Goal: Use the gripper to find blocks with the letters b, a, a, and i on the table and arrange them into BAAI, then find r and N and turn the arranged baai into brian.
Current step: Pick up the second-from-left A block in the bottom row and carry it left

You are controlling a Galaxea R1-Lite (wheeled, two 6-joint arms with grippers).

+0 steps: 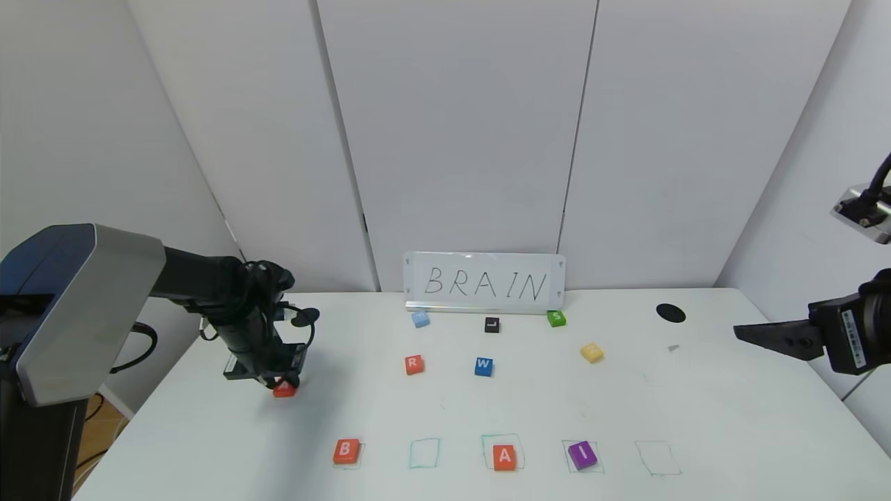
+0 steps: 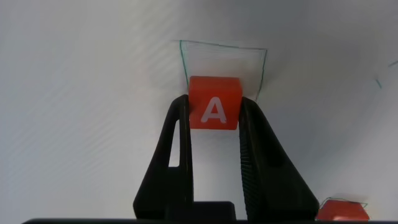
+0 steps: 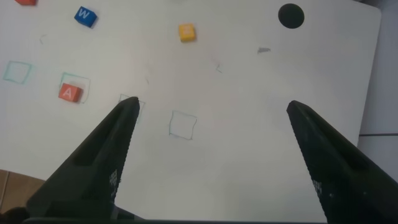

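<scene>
**Left Arm Grips an "A" Block**

While the right end effector [image 3: 208,155] hangs open over the right side of the tabletop [image 1: 731,417], the left end effector [image 2: 214,115] clamps an orange-red A block [image 2: 214,103] at the left. B [image 1: 347,451], A [image 1: 505,457] and I [image 1: 582,455] sit in the front row; R [image 1: 414,364] and the yellow N [image 1: 592,352] lie farther back.
</scene>
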